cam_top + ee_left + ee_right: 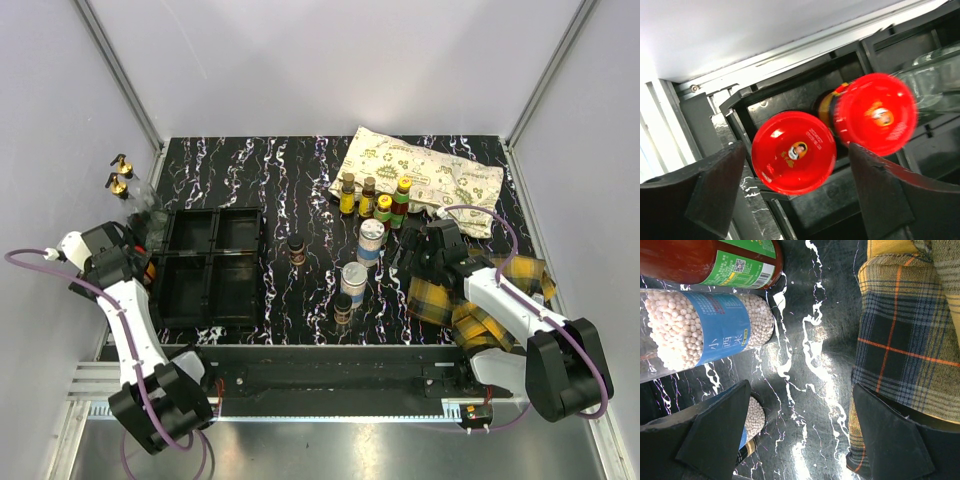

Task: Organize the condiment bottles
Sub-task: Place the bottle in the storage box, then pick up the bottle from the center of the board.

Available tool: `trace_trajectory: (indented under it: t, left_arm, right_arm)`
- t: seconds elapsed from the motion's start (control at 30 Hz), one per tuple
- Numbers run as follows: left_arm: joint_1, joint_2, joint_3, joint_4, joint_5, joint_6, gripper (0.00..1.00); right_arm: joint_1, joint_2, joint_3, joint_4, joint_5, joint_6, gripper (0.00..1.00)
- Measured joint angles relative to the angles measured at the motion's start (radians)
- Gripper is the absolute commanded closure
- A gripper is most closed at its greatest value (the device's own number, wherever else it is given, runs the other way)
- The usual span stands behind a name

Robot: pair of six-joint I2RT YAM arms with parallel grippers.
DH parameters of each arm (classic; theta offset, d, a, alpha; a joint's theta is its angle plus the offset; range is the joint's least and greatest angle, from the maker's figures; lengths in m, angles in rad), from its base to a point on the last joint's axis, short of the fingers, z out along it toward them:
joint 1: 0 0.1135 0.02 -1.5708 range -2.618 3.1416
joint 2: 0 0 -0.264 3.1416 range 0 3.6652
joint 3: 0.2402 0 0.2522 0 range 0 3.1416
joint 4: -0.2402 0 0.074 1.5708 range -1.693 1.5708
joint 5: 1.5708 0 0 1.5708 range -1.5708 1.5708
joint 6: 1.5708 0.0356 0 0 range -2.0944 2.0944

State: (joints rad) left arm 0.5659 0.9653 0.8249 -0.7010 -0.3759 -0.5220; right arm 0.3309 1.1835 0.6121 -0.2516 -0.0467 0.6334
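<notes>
Two red-lidded jars [792, 151] [875, 114] stand side by side in a compartment of the black tray [805, 90]. My left gripper [795, 200] is open above them, its fingers on either side of the nearer jar and clear of its lid. In the top view it sits at the tray's left edge [148, 262]. Mid-table stand several sauce bottles [375, 200], two blue-white shakers [371, 240] [353, 280] and two tiny dark bottles [296, 248] [343, 307]. My right gripper [410, 245] [800, 435] is open over bare table, beside a shaker [705, 330].
Two gold-capped clear bottles [120, 175] stand by the left wall behind the tray [210, 252]. A printed bag [420, 175] lies at the back right. A yellow plaid cloth [483, 324] [910, 340] lies under my right arm, next to the right finger.
</notes>
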Motion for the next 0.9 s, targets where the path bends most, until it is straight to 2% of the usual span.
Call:
trace_trajectory:
  t: [0.23, 0.3, 0.4, 0.47, 0.53, 0.7, 0.9]
  left_arm:
    - [0.0, -0.042, 0.011, 0.006, 0.01, 0.001, 0.09]
    - [0.0, -0.051, 0.018, 0.002, 0.014, 0.002, 0.02]
    - [0.0, -0.081, 0.042, -0.008, 0.029, 0.01, 0.01]
    - [0.0, -0.114, 0.056, -0.007, 0.048, 0.021, 0.01]
    - [-0.001, -0.154, 0.067, -0.007, 0.073, 0.035, 0.01]
    - [-0.001, -0.213, 0.118, -0.004, 0.185, 0.075, 0.01]
    - [-0.011, -0.243, 0.14, 0.022, 0.405, 0.086, 0.01]
  right_arm:
    - [0.0, 0.001, 0.0, 0.0, 0.0, 0.0, 0.07]
    - [0.0, 0.002, 0.0, 0.0, 0.0, 0.0, 0.07]
    - [0.0, 0.002, 0.0, 0.0, 0.0, 0.0, 0.05]
    - [0.0, 0.002, 0.0, 0.0, 0.0, 0.0, 0.0]
    - [0.0, 0.002, 0.0, 0.0, 0.001, 0.0, 0.0]
    - [-0.001, -0.01, -0.005, -0.003, 0.016, 0.002, 0.0]
    - [-0.004, -0.047, -0.007, -0.012, 0.064, 0.004, 0.0]
